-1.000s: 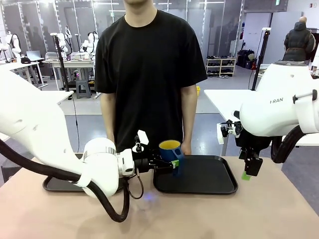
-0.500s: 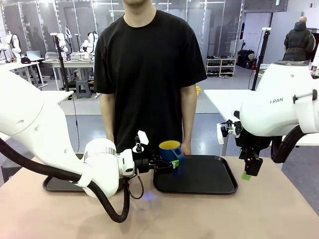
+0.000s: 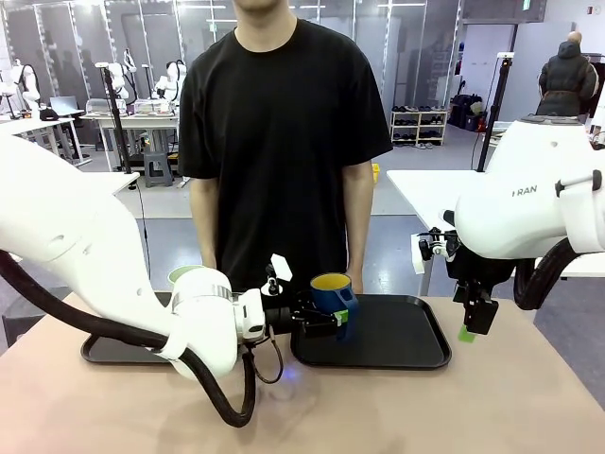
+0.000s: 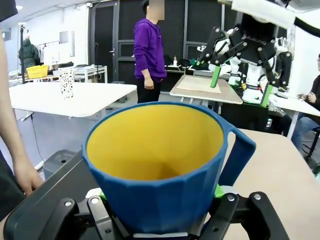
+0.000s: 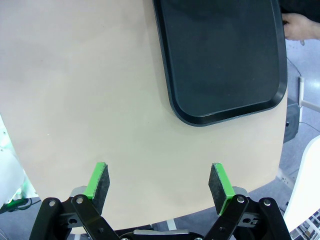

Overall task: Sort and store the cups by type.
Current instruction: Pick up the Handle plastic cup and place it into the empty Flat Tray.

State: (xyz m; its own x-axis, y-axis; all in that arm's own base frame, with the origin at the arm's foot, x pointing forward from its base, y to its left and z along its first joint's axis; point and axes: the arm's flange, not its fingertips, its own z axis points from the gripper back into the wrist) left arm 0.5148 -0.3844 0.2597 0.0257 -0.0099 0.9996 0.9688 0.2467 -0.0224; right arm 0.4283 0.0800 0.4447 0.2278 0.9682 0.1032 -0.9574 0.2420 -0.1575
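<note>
Left gripper [image 3: 333, 317] pinching the dark blue yellow-lined handled mug [image 3: 331, 295] should lower it upright near the black tray's [image 3: 416, 359] left edge; right gripper [image 5: 159, 183] spread, idle.

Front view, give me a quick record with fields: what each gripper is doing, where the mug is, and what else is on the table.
left gripper: shut on the blue mug, gripping its lower body
blue mug: upright, yellow inside, over the left edge of the right black tray
right gripper: open, holding nothing, over the table's right side
green tumbler: rim visible behind the left arm, by the left black tray
person: standing at the far side
</note>
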